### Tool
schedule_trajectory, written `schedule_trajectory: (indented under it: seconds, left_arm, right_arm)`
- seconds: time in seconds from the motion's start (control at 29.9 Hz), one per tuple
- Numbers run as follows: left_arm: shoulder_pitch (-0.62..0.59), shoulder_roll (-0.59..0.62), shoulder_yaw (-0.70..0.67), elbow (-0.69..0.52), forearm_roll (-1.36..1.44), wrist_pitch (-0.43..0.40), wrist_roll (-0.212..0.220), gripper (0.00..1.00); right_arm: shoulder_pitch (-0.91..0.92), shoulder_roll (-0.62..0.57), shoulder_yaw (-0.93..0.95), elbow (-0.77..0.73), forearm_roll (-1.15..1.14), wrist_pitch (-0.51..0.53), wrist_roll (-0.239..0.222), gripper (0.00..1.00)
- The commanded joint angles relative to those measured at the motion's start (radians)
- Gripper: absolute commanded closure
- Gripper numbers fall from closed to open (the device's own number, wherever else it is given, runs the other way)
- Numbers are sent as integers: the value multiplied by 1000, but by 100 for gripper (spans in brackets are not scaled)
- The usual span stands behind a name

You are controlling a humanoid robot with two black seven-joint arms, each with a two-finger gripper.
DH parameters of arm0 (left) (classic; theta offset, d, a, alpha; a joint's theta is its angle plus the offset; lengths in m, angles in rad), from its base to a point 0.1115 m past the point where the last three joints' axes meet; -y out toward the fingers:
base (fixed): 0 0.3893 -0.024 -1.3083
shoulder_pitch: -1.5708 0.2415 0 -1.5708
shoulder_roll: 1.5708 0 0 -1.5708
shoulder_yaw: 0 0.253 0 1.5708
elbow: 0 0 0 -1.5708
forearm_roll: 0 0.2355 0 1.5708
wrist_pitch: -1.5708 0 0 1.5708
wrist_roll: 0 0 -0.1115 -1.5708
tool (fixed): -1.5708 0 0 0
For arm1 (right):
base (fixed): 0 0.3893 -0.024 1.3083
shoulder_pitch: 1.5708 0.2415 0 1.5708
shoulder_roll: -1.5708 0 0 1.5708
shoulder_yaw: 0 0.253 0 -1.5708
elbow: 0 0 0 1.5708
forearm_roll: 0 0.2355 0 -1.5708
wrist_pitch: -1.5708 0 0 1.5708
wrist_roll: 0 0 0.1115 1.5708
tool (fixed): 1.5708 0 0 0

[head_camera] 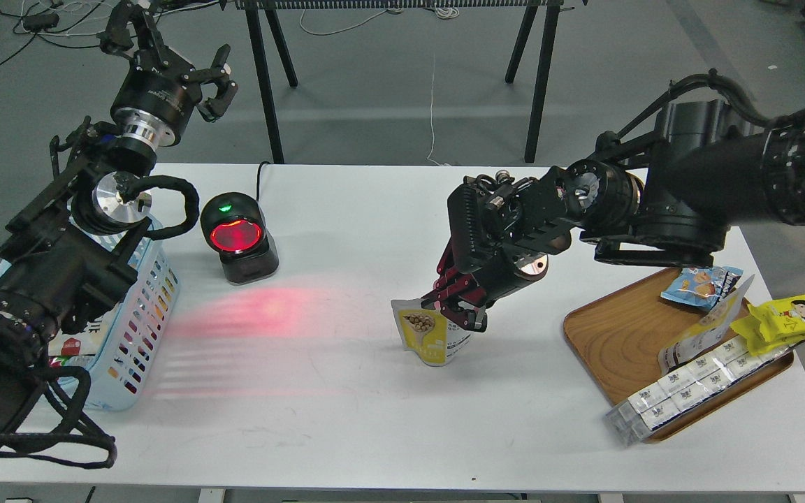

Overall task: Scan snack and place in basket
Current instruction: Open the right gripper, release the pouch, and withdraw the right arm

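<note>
Taking the scanner [238, 237] as landmark and going left to right: the basket [138, 328] is set just left of it, at the counter's [332, 419] left edge, partly hidden by the left arm; the left pincer [207, 84] is raised above and behind the scanner, released and empty, its fingers apart. The scanner's red window is lit and a red glow is cast on the counter in front of it. Well to the right of the scanner the snack [425, 334] is seen upright near the counter's middle, its top clenched in the right pincer [460, 313]; whether its base touches the counter cannot be told. Furthest right of the scanner, the wooden tray [608, 339] carries other packets.

The step in hand is judged to be the scan; the pouch should be carried leftward into the beam with the printed back, where a barcode is likelier, turned toward the window; the grip should be kept firm, since a pouch held by its top may swing or fold.
</note>
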Motion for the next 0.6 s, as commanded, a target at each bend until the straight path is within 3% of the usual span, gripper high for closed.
schedule_trajectory:
  seconds: [0.0, 0.47, 0.57]
  left_arm:
    - [-1, 1, 0, 0, 0, 0, 0, 1]
    - [0, 3, 0, 0, 0, 0, 0, 1]
    - [0, 3, 0, 0, 0, 0, 0, 1]
  right_arm:
    - [1, -5, -5, 0, -1, 0, 0, 97]
    - [-1, -2, 4, -8, 0, 0, 0, 97]
    - [4, -5, 6, -8, 0, -1, 0, 91]
